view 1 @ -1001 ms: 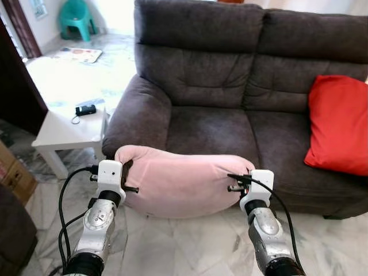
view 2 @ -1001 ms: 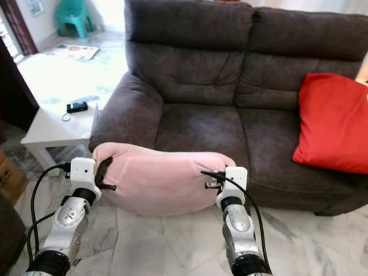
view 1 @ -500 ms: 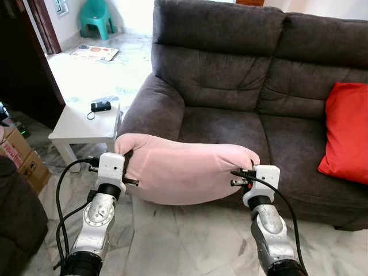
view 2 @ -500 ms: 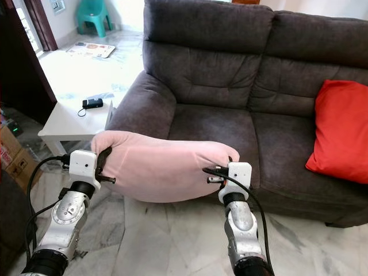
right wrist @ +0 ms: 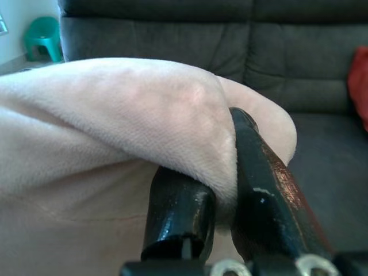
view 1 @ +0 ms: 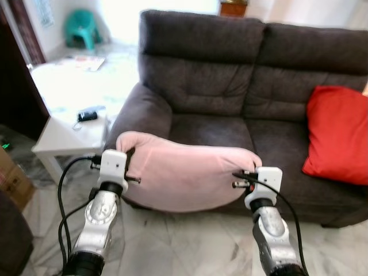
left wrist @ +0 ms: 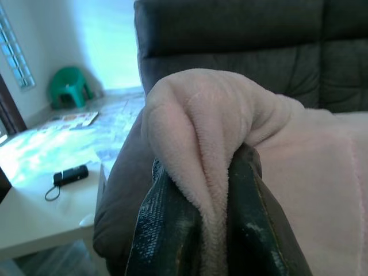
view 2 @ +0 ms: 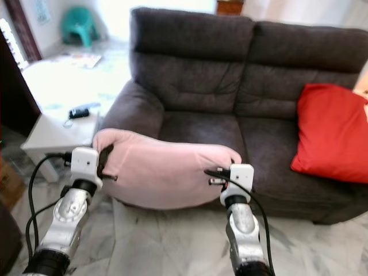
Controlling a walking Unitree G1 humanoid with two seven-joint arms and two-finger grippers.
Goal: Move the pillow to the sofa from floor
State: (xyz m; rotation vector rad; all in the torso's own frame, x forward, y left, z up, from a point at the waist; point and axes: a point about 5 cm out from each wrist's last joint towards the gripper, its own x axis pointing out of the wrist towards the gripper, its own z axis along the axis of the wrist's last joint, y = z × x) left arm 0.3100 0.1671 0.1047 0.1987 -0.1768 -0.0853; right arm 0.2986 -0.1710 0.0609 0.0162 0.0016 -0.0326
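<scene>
Since half a second ago your view has swung back and blurred a little, so the robot is moving; the pink pillow [view 1: 184,178] has kept its place between the two grippers, hanging clear of the floor. The carry is holding and what remains is the approach and the drop.

Your left gripper [left wrist: 198,215] has its fingers closed hard on a fold of plush at one end. Your right gripper [right wrist: 221,190] pinches the other end the same way, fabric squeezed between both fingers [right wrist: 261,190].

Just past the fingertips lies the grey sofa [view 1: 218,132], its seat free ahead of the pillow. Beyond the right fingers a red cushion [view 1: 336,135] leans on the far seat. Outside the left fingers stands a white side table [view 1: 60,138] with a small black device [view 1: 87,115], beside the sofa arm.
</scene>
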